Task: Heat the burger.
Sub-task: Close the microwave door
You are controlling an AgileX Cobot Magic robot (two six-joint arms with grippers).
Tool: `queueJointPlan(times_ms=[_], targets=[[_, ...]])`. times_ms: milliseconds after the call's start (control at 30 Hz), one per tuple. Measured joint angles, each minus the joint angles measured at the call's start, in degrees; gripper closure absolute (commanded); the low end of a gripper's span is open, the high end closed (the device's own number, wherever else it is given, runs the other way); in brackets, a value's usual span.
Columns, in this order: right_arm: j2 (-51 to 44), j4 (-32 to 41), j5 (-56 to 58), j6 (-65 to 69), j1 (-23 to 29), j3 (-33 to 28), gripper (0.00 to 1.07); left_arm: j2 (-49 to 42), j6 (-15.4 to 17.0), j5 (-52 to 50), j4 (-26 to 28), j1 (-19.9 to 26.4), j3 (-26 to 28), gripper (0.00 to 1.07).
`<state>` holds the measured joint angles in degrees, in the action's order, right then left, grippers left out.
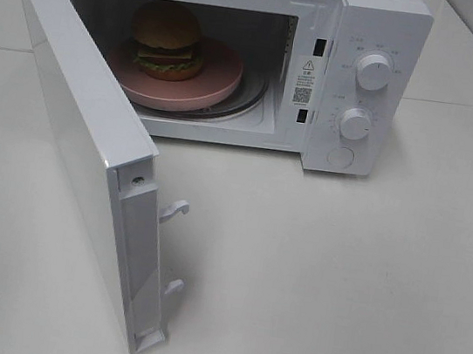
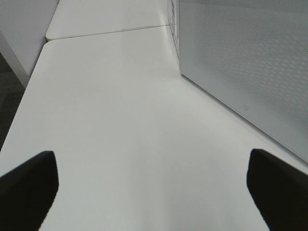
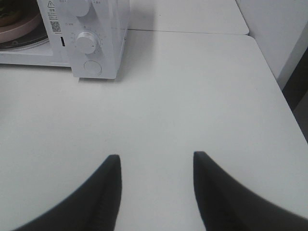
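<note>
Loading looks done: small round burger w/ orange-brown bun point(image 1: 168, 40) sits on a round matte pink plate point(image 1: 224, 74) inside the boxy glossy white microwave point(image 1: 373, 20). Its flat white door point(image 1: 66, 135) stands wide open, so next is prob. swinging it shut, then turning the round ribbed knob point(image 1: 355, 123). Left gripper point(image 2: 151, 159) is near the door's outer face, fingers spread wide, empty. Right gripper point(image 3: 156, 158) is over the smooth white table point(image 1: 335, 288), fingers parted, holding nothing.
</note>
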<state>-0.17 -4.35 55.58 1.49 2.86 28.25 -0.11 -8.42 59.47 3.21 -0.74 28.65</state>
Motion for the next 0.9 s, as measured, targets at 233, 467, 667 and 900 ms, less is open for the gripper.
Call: queueJointPlan(times_ms=[233, 467, 667, 900], targets=[[0.00, 0.00, 0.00, 0.00, 0.00, 0.00, 0.59, 2.64, 0.00, 0.00, 0.00, 0.00, 0.00, 0.06], [0.00, 0.00, 0.00, 0.00, 0.00, 0.00, 0.59, 10.08, 0.00, -1.43, 0.00, 0.00, 0.97, 0.07], [0.00, 0.00, 0.00, 0.00, 0.00, 0.00, 0.59, 18.22, -0.17, -12.66, 0.00, 0.00, 1.72, 0.30], [0.00, 0.00, 0.00, 0.00, 0.00, 0.00, 0.59, 26.13, -0.23, -27.50, 0.06, 0.00, -1.60, 1.07]])
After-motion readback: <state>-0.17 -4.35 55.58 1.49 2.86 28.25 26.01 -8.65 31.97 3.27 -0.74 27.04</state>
